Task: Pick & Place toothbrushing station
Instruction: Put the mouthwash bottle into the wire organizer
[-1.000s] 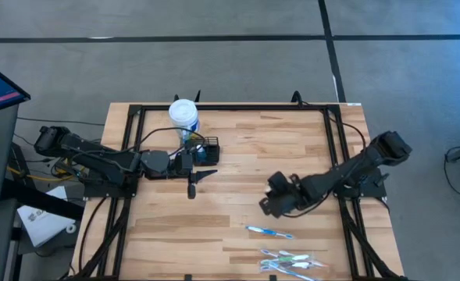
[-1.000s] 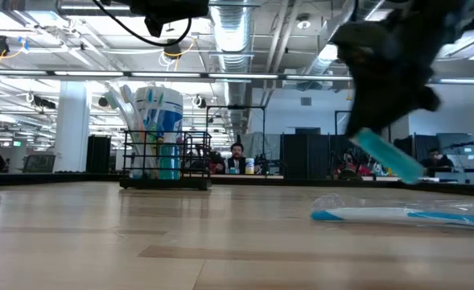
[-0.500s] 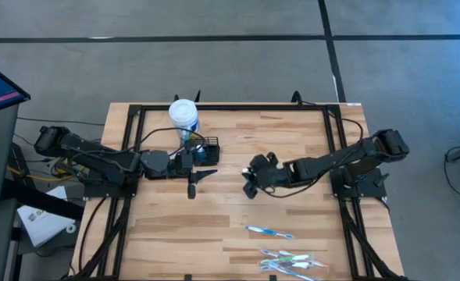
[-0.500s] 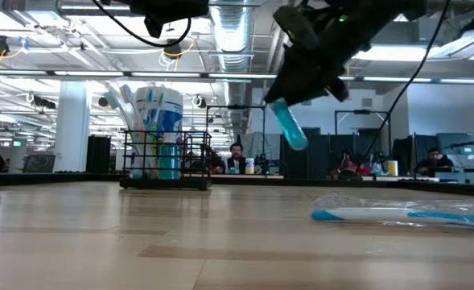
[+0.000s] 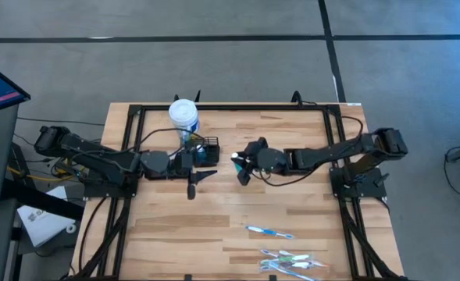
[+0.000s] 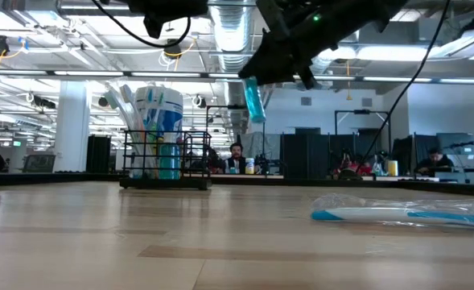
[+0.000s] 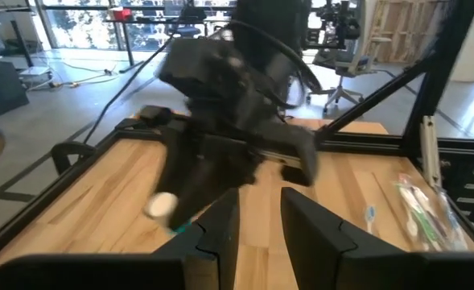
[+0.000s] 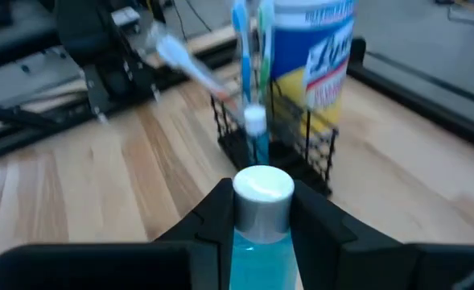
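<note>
The right end effector [image 5: 243, 166] clamps a light, rigid, slippery blue tube [image 6: 254, 100] by its capped end, near the toothbrushing station [image 5: 204, 151].

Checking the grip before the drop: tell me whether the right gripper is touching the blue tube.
Touching. In the right wrist view the right gripper has its fingers pressed against both sides of the blue tube, at its white cap.

Right arm: swung from the table's right side across to the middle.
Right gripper [image 5: 241, 165]: now near the toothbrushing station [image 5: 204, 150], raised higher.
Blue tube [image 6: 254, 99]: carried along, now hanging nearly upright.
</note>
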`<state>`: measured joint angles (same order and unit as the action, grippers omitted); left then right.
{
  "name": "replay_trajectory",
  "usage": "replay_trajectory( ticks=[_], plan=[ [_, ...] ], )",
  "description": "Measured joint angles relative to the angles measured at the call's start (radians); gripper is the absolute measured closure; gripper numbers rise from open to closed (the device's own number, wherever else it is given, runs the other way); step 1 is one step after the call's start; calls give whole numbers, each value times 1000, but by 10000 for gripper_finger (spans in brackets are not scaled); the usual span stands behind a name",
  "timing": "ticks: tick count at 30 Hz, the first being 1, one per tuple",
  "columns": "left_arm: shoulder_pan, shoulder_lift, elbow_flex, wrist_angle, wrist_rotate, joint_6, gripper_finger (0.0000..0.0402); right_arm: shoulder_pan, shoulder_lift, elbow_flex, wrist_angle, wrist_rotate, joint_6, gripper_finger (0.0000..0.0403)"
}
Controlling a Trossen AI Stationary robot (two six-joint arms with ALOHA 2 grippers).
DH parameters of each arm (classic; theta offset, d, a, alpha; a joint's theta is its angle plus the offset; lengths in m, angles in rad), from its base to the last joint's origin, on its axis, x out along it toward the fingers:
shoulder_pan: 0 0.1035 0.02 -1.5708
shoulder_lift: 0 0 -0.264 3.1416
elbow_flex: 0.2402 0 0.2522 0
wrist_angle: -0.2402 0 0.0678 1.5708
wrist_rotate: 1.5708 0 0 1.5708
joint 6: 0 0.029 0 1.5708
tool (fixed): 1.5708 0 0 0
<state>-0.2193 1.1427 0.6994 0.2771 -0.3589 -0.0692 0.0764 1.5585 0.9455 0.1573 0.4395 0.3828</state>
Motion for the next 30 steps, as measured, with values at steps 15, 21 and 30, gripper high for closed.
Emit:
replay_trajectory(
  ticks=[15, 21, 30],
  plan=[
    [-12, 0, 0, 10, 9, 0, 314, -88, 57, 2, 278, -136, -114, 321],
    [-12, 0, 0, 12, 9, 1, 314, -129, 195, 72, 379, -208, -164, 321],
    [-12, 0, 0, 8, 26, 1, 314, -174, 385, 282, 394, -339, -225, 321]
  ],
)
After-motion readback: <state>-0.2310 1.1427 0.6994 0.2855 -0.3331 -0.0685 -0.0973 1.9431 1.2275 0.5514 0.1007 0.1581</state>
